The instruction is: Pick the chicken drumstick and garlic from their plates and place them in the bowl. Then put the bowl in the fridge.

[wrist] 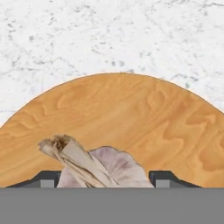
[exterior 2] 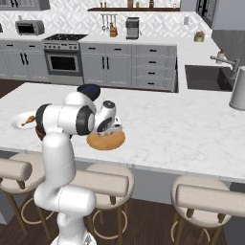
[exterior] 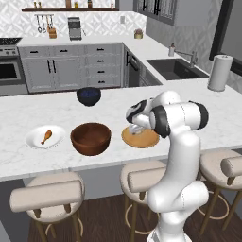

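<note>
The garlic (wrist: 109,166), a whitish bulb with a papery stem, lies on the tan wooden plate (wrist: 131,113). My gripper (wrist: 105,179) is down over it, open, with a dark fingertip close on each side of the bulb. From the left base view, the gripper (exterior: 137,128) hangs over the wooden plate (exterior: 142,139). To its left stands the reddish-brown bowl (exterior: 90,138), with nothing in it. Further left, the chicken drumstick (exterior: 46,137) rests on the white plate (exterior: 33,141). The fridge is out of view.
A small dark blue bowl (exterior: 89,96) sits further back on the marble island. A paper towel roll (exterior: 220,72) stands at the right end. Stools (exterior: 47,196) line the near edge of the island. A sink (exterior: 175,68) is set in the back counter.
</note>
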